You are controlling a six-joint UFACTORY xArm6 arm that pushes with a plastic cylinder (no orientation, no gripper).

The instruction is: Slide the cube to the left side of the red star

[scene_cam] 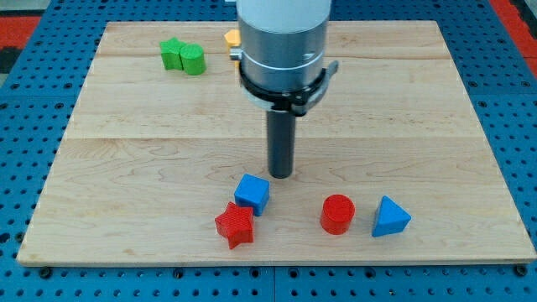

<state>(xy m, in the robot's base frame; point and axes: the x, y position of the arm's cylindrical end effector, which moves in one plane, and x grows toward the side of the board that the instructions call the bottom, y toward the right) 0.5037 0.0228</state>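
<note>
A blue cube (252, 194) lies near the view's bottom, touching the upper right of a red star (235, 225). My tip (281, 175) stands just above and to the right of the cube, a small gap away from it. The rod hangs from the arm's wide grey body at the view's top centre.
A red cylinder (337, 214) and a blue triangular block (389, 218) lie to the right of the cube. Two green blocks (183, 56) sit at the top left. A yellow block (232, 38) is partly hidden behind the arm. The wooden board (126, 151) ends close below the star.
</note>
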